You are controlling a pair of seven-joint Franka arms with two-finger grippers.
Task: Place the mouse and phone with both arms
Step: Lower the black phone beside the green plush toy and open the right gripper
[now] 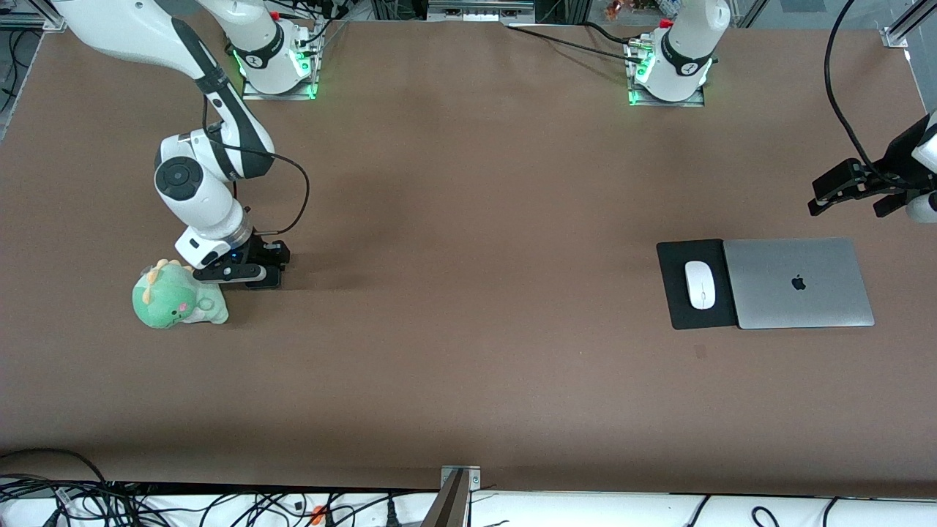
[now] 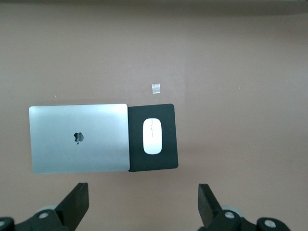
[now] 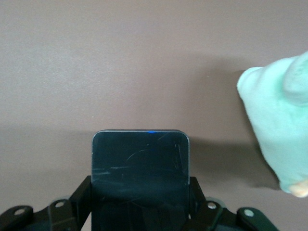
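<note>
Green plush toy sits beside the right gripper, clamped on the black phone. White glossy mouse lies on a black mat; left gripper hangs spread.

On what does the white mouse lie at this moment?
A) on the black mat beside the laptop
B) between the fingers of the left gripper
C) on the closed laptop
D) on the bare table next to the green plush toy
A: the mouse rests on the black mat, beside the closed laptop.
</note>
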